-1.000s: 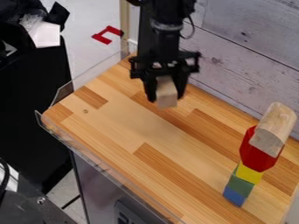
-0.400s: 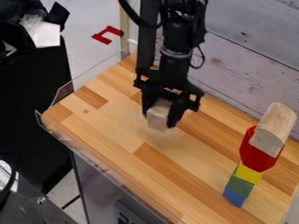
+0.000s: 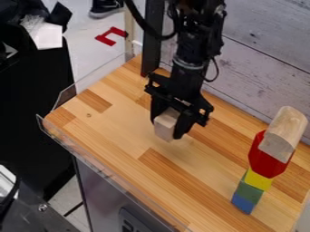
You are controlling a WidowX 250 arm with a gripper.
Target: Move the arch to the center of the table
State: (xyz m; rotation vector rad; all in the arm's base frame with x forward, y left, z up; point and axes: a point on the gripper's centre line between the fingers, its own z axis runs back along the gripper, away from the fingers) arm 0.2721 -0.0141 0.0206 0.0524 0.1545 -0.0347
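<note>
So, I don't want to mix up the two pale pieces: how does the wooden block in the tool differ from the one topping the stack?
The held block is gripped by the tool, while the top block rests on the red block. The held block shows flat faces; the top block has a rounded outline. The held block's visible part looks smaller than the top block. Both are pale.

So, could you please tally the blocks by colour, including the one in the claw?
Plain wood: 2 (the held block in the claw, the top block of the stack)
Red: 1 (red block)
Yellow: 1 (yellow block)
Green: 1 (green block)
Blue: 1 (blue block)
Total: 6
</note>
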